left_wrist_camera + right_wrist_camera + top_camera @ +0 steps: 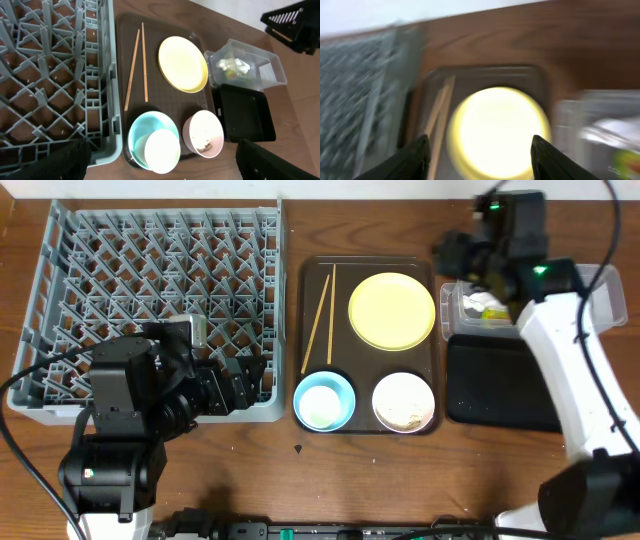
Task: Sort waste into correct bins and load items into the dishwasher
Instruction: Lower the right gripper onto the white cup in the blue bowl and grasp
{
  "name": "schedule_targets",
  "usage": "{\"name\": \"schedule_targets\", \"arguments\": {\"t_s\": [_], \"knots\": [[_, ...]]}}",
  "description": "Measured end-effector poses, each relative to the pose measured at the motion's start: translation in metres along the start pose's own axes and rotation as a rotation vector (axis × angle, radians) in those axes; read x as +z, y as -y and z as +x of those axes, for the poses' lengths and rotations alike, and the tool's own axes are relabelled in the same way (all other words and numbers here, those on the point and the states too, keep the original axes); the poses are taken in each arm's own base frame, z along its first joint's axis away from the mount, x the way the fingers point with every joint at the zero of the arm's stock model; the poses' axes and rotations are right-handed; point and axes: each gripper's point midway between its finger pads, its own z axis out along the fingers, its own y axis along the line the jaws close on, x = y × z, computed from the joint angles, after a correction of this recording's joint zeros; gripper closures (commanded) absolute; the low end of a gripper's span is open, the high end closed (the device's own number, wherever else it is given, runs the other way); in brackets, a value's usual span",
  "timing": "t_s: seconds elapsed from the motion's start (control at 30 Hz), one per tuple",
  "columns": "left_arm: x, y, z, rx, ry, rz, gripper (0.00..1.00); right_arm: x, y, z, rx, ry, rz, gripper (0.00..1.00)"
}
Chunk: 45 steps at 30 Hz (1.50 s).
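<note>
The grey dish rack [150, 290] fills the left. The yellow plate [392, 310], chopsticks [320, 315], light blue bowl [323, 400] and white bowl [404, 402] sit on a brown serving tray. Rice-like scraps [204, 146] lie in the white bowl. The napkin [235, 64] and green wrapper [230, 74] lie in the clear tub [455, 308]. The black tray [500, 380] lies in front of it. My left gripper [238, 383] is open and empty at the rack's front right corner, left of the blue bowl [150, 135]. My right gripper [448, 252] is open and empty above the blurred plate [495, 130].
The brown serving tray [368, 268] lies between the rack and the bins. My right arm reaches over the clear tub and the black tray. Bare wooden table runs along the front edge.
</note>
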Motion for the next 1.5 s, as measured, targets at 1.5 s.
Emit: {"name": "schedule_targets", "arguments": {"t_s": [1.5], "knots": [[0.0, 0.0, 0.0, 0.0, 0.0, 0.0, 0.07, 0.017, -0.096, 0.193, -0.333, -0.601, -0.041, 0.48]]}}
